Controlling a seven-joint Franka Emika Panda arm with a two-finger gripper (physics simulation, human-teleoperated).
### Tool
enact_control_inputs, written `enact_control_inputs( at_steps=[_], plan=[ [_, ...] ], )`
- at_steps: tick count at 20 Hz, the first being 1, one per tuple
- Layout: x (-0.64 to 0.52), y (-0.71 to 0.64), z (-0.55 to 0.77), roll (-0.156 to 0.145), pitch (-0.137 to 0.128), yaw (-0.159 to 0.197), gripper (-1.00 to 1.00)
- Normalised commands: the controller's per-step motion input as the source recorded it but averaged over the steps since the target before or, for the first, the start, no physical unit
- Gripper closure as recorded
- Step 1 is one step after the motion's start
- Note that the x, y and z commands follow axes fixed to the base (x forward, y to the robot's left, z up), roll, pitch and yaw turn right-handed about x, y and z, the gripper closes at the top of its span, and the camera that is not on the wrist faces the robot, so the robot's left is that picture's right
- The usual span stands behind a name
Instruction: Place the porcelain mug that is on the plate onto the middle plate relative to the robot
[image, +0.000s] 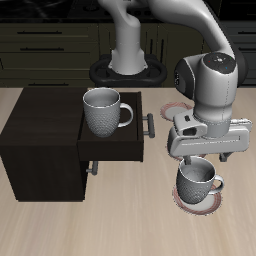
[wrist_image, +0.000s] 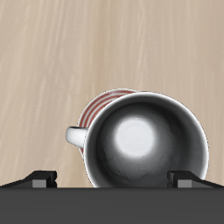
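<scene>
The porcelain mug (image: 198, 180), greyish-white with a dark inside, stands upright on a red-rimmed plate (image: 215, 202) near the table's front edge. My gripper (image: 203, 160) hangs just above the mug, open and empty, its fingers spread less wide than the mug's rim. In the wrist view the gripper (wrist_image: 112, 179) looks straight down into the mug (wrist_image: 140, 140), with the plate's striped rim (wrist_image: 98, 107) showing beside it. A second red-rimmed plate (image: 176, 106) lies farther back, partly hidden by my arm. The third plate shows partly from under my gripper, between the other two, so it is the middle plate.
A dark cabinet (image: 40, 140) stands on the table with its drawer (image: 112, 148) pulled open. A slightly larger, similar mug (image: 104, 110) stands in the drawer. The robot's base (image: 128, 68) is at the table's back.
</scene>
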Motion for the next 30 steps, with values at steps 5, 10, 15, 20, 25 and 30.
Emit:
enact_control_inputs(
  at_steps=[5, 10, 15, 20, 25, 30],
  plan=[
    [-0.09, 0.19, -0.45, 0.028, 0.035, 0.027, -1.0],
    [-0.06, 0.22, -0.43, 0.051, 0.049, 0.044, -1.0],
    [-0.01, 0.06, -0.17, 0.038, 0.015, 0.01, 1.0],
    [0.01, -0.06, 0.02, -0.009, 0.011, -0.036, 1.0],
    [-0.07, -0.08, 0.23, -0.005, -0.028, -0.032, 1.0],
    [-0.28, -0.03, 0.38, 0.0, -0.06, -0.037, 1.0]
  ],
)
